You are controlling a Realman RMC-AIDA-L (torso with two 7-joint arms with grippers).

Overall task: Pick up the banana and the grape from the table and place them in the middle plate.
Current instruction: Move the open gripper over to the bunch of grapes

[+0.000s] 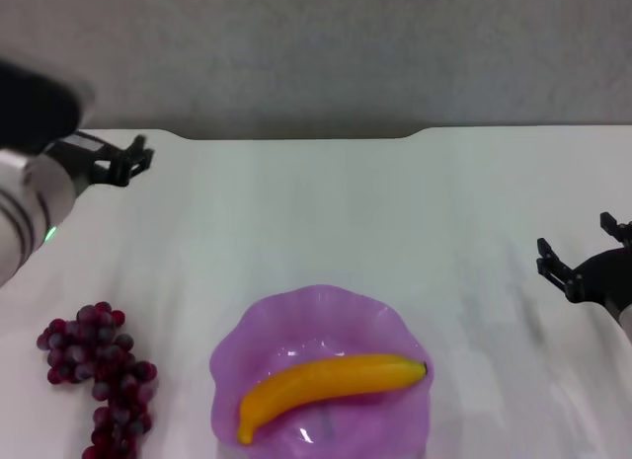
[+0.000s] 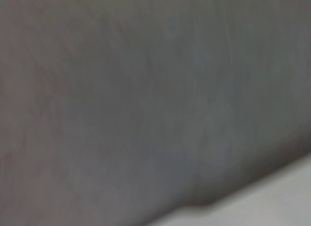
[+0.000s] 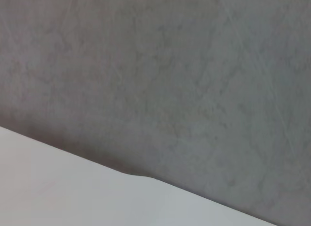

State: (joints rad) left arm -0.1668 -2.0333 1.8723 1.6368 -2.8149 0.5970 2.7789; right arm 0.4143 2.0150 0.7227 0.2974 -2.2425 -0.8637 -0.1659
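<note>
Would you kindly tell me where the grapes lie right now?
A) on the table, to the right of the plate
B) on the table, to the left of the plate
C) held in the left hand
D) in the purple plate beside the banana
B: the grapes rest on the white table, left of the purple plate, which holds only the banana.

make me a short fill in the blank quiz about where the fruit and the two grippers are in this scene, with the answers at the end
1. The banana lies inside the ____ plate.
2. The bunch of grapes rests on the white ____, on the robot's left of the plate.
3. The fruit not yet in the plate is the ____.
4. The left gripper and right gripper both hold ____.

Answers: purple; table; grapes; nothing
</note>
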